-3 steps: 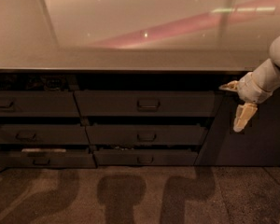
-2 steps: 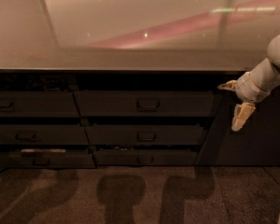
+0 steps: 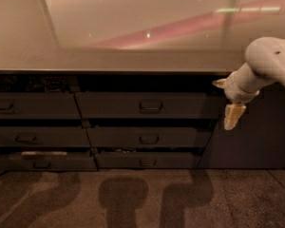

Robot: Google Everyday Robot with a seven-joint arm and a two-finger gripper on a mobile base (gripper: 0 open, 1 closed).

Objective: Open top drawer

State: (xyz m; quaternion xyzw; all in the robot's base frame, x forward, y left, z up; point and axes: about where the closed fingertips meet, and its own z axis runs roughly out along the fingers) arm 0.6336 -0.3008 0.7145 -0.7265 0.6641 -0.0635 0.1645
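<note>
Below the counter (image 3: 133,63), gripper (image 3: 228,106) (partly hidden) hangs beside top drawer (image 3: 109,106).

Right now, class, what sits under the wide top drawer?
Under the top drawer sit a second drawer and a third drawer, then the floor. Their insides are mostly hidden behind their fronts. The end effector hangs right of them, before the plain panel.

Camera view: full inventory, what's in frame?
top drawer: 1, dark grey, centre column, just under countertop
other drawers: 5, dark grey, two below it, three at left
pale strip: 1, whitish, above bottom-left drawer front
countertop: 1, pale glossy, across top
cabinet panel: 1, dark, handle-less, right of drawers
floor: 1, brown speckled, bottom
arm: 1, white, upper right
tool: 1, cream, before the panel, right of top drawer, clear of its handle
</note>
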